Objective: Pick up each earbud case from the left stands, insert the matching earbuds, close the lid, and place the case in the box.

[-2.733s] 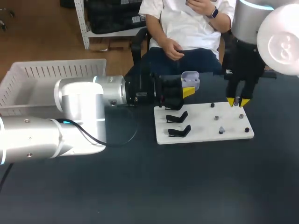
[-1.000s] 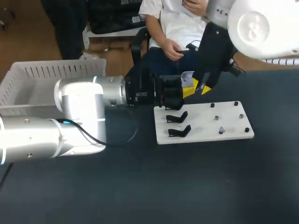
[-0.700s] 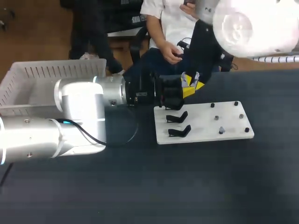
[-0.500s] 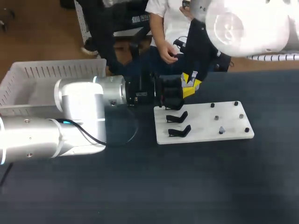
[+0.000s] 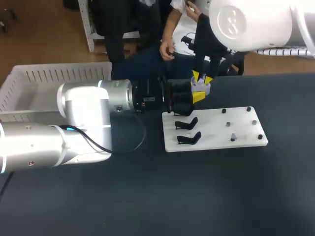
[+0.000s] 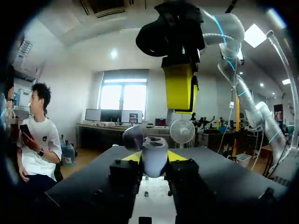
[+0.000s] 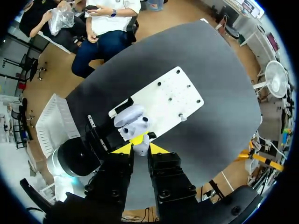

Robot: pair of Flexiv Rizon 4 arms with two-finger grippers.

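Observation:
My left gripper [image 5: 197, 94] holds a pale earbud case [image 5: 201, 87] with its lid open, above the back left corner of the white board [image 5: 216, 129]. In the left wrist view the case [image 6: 154, 156] sits upright, pinched from both sides. My right gripper [image 5: 202, 77] hangs straight over the case, pointing down, shut on a small white earbud [image 7: 140, 149]. The right wrist view looks down into the open case [image 7: 132, 121] just ahead of its fingers. Two black stands [image 5: 187, 123] on the board's left side hold nothing.
Several small pegs [image 5: 233, 137] stand on the board's right half. A white slatted basket [image 5: 29, 83] sits at the table's far left. My bulky left arm [image 5: 83, 113] lies across the left side of the dark table [image 5: 197, 191].
My right arm has swung from the board's right side to the left, ending right above the open case. My left arm has kept still with the case.

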